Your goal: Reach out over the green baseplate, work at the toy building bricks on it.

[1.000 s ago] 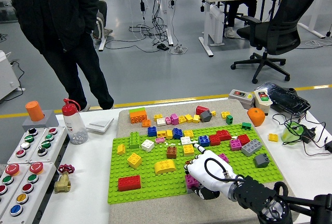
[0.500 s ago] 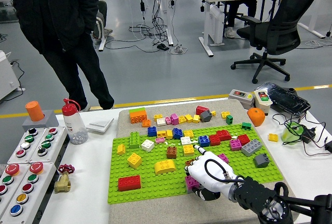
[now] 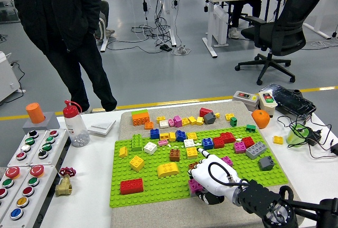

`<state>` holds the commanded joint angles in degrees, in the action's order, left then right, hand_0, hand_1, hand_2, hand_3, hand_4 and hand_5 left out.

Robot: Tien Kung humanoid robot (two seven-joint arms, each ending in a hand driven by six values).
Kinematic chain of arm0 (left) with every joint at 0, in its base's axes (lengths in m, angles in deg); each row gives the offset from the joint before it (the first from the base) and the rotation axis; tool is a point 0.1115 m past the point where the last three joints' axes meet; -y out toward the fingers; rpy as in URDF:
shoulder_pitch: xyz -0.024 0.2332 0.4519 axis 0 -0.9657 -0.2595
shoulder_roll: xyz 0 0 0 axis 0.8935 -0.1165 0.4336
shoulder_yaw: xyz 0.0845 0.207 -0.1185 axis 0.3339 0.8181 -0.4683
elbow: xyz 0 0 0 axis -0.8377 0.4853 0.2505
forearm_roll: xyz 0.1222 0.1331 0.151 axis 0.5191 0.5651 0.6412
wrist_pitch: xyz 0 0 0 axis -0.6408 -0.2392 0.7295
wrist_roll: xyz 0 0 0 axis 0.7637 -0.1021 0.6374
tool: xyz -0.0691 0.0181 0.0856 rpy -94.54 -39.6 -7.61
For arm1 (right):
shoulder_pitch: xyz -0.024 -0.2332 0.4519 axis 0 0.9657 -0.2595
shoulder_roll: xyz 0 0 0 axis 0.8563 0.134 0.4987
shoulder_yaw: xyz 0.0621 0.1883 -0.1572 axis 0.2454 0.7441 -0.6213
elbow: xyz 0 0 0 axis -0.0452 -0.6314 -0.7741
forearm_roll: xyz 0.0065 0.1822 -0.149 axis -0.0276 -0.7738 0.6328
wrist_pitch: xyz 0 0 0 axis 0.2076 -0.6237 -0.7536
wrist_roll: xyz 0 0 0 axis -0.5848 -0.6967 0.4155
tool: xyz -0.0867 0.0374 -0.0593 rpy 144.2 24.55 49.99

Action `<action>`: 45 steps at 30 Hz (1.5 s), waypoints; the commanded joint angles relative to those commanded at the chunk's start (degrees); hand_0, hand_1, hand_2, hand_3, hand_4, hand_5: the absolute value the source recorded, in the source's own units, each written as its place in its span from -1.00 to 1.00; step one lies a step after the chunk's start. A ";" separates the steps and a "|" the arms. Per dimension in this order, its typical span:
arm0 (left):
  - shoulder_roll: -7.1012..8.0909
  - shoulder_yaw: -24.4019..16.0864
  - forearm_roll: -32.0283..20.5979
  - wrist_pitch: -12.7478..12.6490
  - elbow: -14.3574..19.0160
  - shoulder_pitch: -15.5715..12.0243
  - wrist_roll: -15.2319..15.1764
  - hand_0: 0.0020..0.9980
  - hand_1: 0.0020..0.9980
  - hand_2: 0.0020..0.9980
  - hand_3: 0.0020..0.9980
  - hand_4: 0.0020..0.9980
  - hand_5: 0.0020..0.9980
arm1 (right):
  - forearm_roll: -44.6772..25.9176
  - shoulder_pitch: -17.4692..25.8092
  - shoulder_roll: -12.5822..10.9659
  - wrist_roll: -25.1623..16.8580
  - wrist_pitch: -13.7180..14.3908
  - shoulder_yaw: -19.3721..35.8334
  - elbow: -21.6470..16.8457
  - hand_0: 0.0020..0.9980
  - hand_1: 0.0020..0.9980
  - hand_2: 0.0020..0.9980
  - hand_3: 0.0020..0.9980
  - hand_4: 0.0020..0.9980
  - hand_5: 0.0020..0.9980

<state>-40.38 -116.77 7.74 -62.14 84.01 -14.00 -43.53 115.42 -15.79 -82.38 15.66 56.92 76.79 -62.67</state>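
Note:
The green baseplate (image 3: 153, 178) lies mid-table, dotted with several toy bricks: a red one (image 3: 131, 186), a yellow arch (image 3: 168, 169), a brown one (image 3: 175, 155), a grey one (image 3: 256, 149). My right hand (image 3: 205, 178), white on a black arm, rests low on the plate's near middle. Its fingers are curled down over a magenta brick (image 3: 194, 186) that peeks out at its lower left, and one fingertip (image 3: 200, 149) points toward a white brick (image 3: 189, 143). My left hand is out of view.
A person in dark clothes (image 3: 63, 27) stands at the far left, hands out of sight. A button box (image 3: 26, 154), a clear bottle (image 3: 75, 125) and a brass valve (image 3: 64, 183) sit left of the plate. Loose bricks (image 3: 177, 120) lie behind it; cables and an orange object (image 3: 260, 118) lie at the right.

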 joint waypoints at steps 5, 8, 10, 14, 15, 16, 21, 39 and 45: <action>-0.01 -0.04 0.01 -0.02 0.01 -0.04 0.01 0.27 0.20 0.22 -0.11 -0.30 0.97 | 0.00 0.00 0.02 -0.06 -0.47 0.14 -0.04 1.00 0.25 0.22 0.21 0.26 -0.41; -0.02 -0.05 -0.01 -0.04 0.01 -0.04 0.01 0.27 0.20 0.22 -0.11 -0.30 0.98 | 0.00 0.00 0.02 -0.06 -0.69 0.22 -0.05 1.00 0.26 0.25 0.26 0.27 -0.40; -0.02 -0.05 -0.01 -0.03 0.02 -0.03 0.00 0.27 0.20 0.22 -0.11 -0.30 0.98 | 0.00 0.01 0.03 -0.07 -0.82 0.27 -0.07 1.00 0.26 0.25 0.26 0.27 -0.40; -0.03 -0.08 0.02 -0.03 0.02 -0.04 0.02 0.27 0.20 0.22 -0.11 -0.30 0.98 | 0.00 0.05 0.05 -0.11 -1.01 0.29 -0.06 1.00 0.27 0.29 0.33 0.29 -0.37; -0.03 -0.09 0.03 -0.03 0.03 -0.05 0.02 0.27 0.20 0.22 -0.11 -0.30 0.98 | 0.00 0.06 0.06 -0.11 -1.05 0.30 -0.04 1.00 0.27 0.29 0.33 0.29 -0.37; -0.03 -0.09 0.04 -0.03 0.03 -0.05 0.03 0.27 0.20 0.22 -0.11 -0.30 0.98 | 0.00 0.05 0.07 -0.10 -1.11 0.32 -0.02 1.00 0.27 0.29 0.33 0.29 -0.37; -0.05 -0.10 0.07 -0.04 0.04 -0.09 0.05 0.27 0.20 0.22 -0.11 -0.30 0.98 | 0.00 0.08 0.11 -0.12 -1.25 0.42 0.01 1.00 0.28 0.34 0.39 0.30 -0.36; -0.13 -0.20 0.21 -0.11 0.10 -0.37 0.11 0.27 0.20 0.22 -0.11 -0.30 0.98 | 0.00 0.45 0.31 -0.23 -1.25 1.22 0.07 1.00 0.30 0.42 0.55 0.37 -0.28; -0.11 -0.15 0.16 -0.10 0.10 -0.36 0.09 0.27 0.20 0.22 -0.11 -0.30 0.98 | 0.00 0.39 0.26 -0.31 -1.44 1.28 -0.01 1.00 0.30 0.43 0.56 0.38 -0.28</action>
<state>-40.49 -116.92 7.90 -62.25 84.10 -14.35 -43.44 115.42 -15.40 -82.12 15.36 55.48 78.06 -62.68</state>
